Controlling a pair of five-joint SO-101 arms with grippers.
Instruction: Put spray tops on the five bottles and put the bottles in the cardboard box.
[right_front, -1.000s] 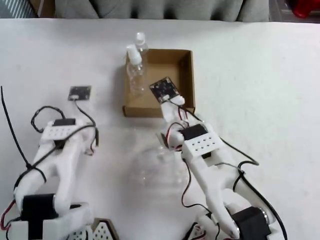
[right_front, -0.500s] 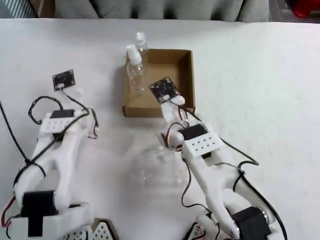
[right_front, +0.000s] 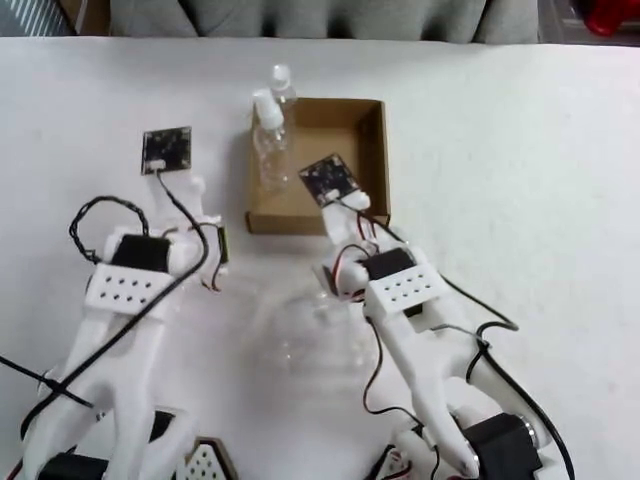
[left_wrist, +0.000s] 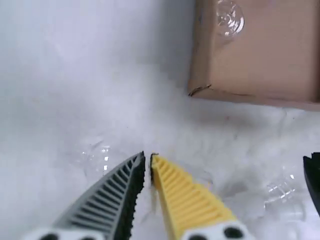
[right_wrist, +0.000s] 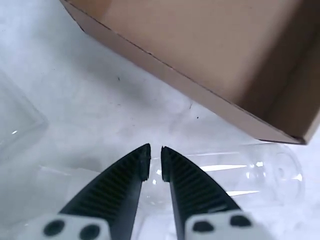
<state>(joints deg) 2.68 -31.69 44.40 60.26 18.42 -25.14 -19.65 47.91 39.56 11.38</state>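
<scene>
The cardboard box (right_front: 330, 140) stands open at the table's middle back. One clear bottle with a white spray top (right_front: 270, 140) lies along its left inner wall, and a second white top (right_front: 282, 78) shows just behind the box. Several clear bottles (right_front: 305, 335) without tops lie on the table between the arms. My left gripper (left_wrist: 148, 159) is shut and holds nothing, low over the table near the box's front left corner (left_wrist: 194, 92). My right gripper (right_wrist: 155, 151) is shut too, over a lying clear bottle (right_wrist: 250, 170) in front of the box wall (right_wrist: 190, 95).
The left arm (right_front: 135, 290) and right arm (right_front: 405, 295) flank the heap of bottles. White table stretches free to the right of the box and at the far left. Another clear bottle (right_wrist: 15, 120) lies beside the right gripper.
The left arm has swung forward and to the right, toward the box's front left corner. The right arm and the bottles have kept still.
</scene>
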